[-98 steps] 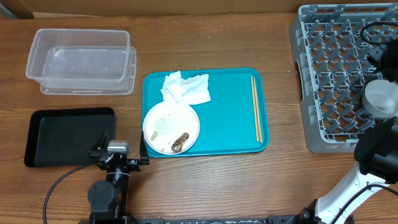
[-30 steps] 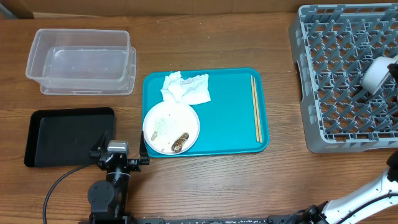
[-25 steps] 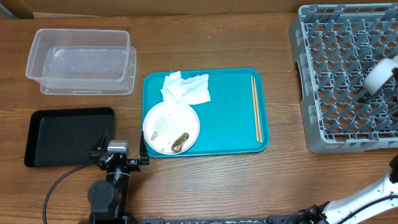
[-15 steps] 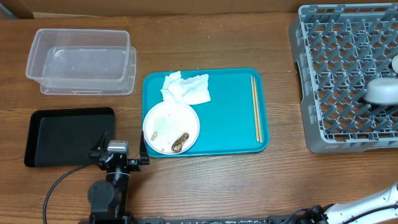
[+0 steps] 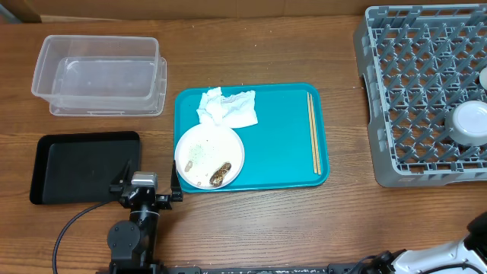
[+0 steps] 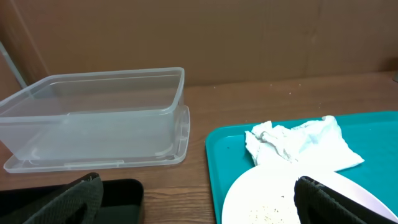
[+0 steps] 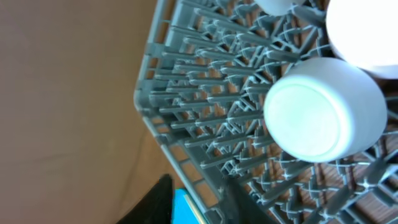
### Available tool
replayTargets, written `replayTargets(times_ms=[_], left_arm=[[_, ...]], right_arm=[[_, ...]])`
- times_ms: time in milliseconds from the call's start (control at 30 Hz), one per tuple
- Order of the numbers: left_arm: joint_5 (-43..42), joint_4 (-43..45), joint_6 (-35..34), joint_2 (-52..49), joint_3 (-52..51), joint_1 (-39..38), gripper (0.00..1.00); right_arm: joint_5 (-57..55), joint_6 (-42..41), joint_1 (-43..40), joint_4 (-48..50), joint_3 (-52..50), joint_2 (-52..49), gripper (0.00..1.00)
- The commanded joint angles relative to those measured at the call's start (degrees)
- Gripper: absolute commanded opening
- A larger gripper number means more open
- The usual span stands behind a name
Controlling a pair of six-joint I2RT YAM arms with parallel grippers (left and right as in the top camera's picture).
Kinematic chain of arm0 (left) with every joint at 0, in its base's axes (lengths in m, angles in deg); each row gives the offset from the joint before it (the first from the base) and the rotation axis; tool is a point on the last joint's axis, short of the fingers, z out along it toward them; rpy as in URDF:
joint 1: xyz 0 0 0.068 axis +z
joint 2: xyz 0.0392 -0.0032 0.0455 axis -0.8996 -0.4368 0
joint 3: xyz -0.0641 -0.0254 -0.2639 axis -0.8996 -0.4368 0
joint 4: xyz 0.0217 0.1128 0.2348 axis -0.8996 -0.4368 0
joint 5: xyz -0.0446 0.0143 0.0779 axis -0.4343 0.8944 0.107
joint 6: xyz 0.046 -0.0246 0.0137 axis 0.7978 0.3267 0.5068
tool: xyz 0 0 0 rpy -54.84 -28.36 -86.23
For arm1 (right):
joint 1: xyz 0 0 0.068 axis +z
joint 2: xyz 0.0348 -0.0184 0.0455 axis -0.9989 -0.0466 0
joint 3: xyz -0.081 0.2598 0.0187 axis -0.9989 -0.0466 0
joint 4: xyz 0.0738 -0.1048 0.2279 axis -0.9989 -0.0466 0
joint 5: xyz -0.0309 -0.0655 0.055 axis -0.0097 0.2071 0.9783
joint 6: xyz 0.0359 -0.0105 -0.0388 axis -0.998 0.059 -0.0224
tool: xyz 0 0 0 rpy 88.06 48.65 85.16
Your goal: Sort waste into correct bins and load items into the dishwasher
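Note:
In the grey dishwasher rack (image 5: 415, 91) a white cup (image 5: 468, 122) sits upside down on the pegs, and the right wrist view shows the cup (image 7: 323, 109) free of any grip. My right gripper (image 7: 196, 186) is closing above the rack's (image 7: 205, 93) corner, back from the cup and holding nothing. The left gripper (image 5: 150, 185) rests open between the black tray (image 5: 80, 167) and the white plate (image 5: 209, 156), which holds green specks and a brown lump (image 5: 221, 175). On the teal tray (image 5: 281, 137) lie white napkins (image 5: 227, 108) and the chopsticks (image 5: 312, 133).
The clear tub (image 5: 99, 72) stands at the back left, also visible as the tub (image 6: 93, 115) ahead of the left gripper (image 6: 202, 202). More white dishes (image 7: 364, 31) sit in the rack beside the cup. The right arm shows only at the overhead view's bottom right corner.
The right gripper carried the cup over the rack, opened and let it go. The cup settled upside down on the pegs and the arm drew back. The left arm stayed still.

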Motion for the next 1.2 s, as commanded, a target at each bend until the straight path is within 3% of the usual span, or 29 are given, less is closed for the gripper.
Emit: replayTargets(times_ms=[0, 133, 333, 633, 1167], left_arm=[[-0.2, 0.0, 0.5, 0.5, -0.3, 0.5, 1.0], [-0.2, 0.0, 0.5, 0.5, -0.3, 0.5, 1.0], [-0.2, 0.0, 0.5, 0.5, -0.3, 0.5, 1.0], [-0.2, 0.0, 0.5, 0.5, -0.3, 0.5, 1.0], [-0.2, 0.0, 0.5, 0.5, -0.3, 0.5, 1.0]], right_arm=[[-18.4, -2.9, 5.4, 0.7, 0.2, 0.4, 0.16], [-36.0, -9.0, 12.2, 3.2, -2.6, 0.2, 0.04], [-49.0, -13.6, 17.7, 6.3, -6.2, -1.5, 0.04], [-53.9, -13.1, 18.2, 8.7, -6.4, -9.7, 0.04], [-58.3, -13.0, 17.8, 10.2, -6.4, -12.7, 0.04]])
